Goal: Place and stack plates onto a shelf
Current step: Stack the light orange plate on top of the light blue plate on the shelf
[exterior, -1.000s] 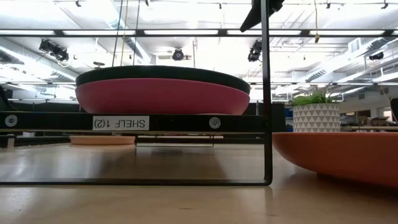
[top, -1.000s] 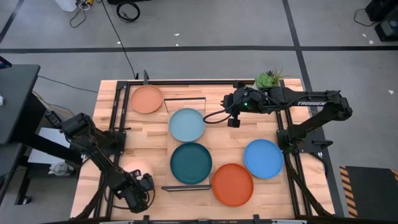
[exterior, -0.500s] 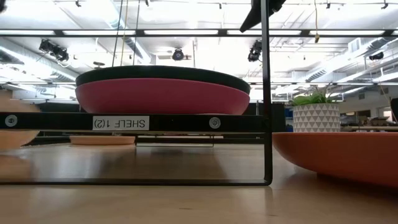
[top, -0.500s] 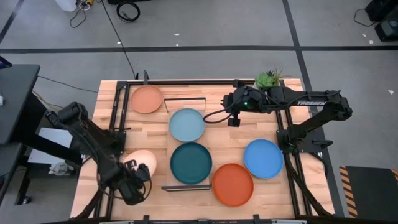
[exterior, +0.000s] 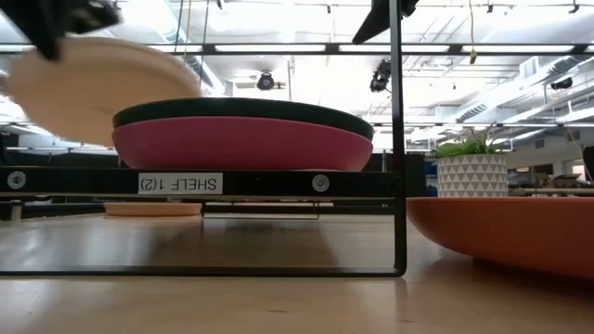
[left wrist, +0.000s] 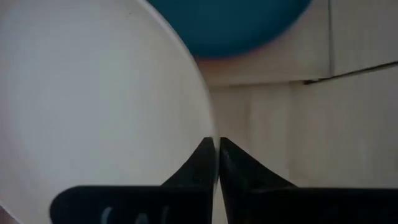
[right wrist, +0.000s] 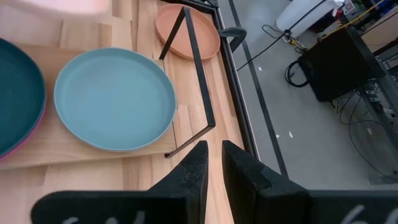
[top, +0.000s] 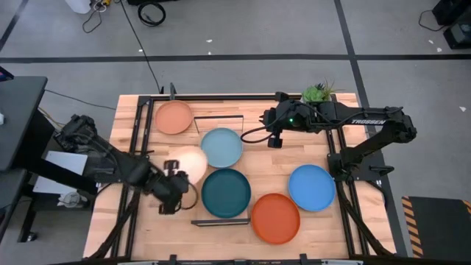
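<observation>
Left gripper (top: 174, 197) pinches only the peach plate (top: 188, 163) rim, jaws shut; you risk slip or clipping the teal plate (top: 226, 193). Right gripper (top: 276, 142) nearly closed, empty.

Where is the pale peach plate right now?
In the high view the pale peach plate is held by the left gripper, left of the shelf, beside the light blue plate and dark teal plate.

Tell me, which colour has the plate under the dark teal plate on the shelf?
Magenta plate, seen best in the low view.
</observation>
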Available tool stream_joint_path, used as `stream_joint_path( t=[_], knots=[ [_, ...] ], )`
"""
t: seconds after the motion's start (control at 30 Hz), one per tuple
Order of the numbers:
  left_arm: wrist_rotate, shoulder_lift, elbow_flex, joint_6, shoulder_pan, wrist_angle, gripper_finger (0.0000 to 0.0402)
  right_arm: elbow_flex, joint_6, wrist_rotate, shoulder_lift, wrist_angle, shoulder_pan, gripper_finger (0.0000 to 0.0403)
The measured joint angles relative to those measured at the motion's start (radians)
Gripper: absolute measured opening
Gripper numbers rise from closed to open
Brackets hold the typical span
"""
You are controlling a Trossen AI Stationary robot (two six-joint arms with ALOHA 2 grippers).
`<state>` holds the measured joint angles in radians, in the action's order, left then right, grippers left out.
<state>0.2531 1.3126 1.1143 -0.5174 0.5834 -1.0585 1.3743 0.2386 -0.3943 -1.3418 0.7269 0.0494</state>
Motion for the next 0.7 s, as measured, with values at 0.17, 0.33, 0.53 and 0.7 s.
stream_joint_path(
  t=[0.17,0.33,0.53,0.7],
  knots=[
    [0.018,0.004,0.000,0.338,-0.160,0.071,0.0014,0.000,0.000,0.002,0.000,0.015,0.000,0.0052],
    [0.002,0.004,0.000,0.628,-0.299,0.141,0.0014,0.000,0.000,0.003,0.000,0.033,-0.002,0.0052],
    [-0.083,0.019,-0.001,0.914,-0.436,0.229,0.0014,0.000,-0.061,0.003,0.000,0.033,-0.002,0.0052],
    [-0.140,0.068,-0.001,1.062,-0.527,0.257,0.0014,0.000,-0.079,0.003,0.010,0.057,-0.016,0.0052]
  ],
)
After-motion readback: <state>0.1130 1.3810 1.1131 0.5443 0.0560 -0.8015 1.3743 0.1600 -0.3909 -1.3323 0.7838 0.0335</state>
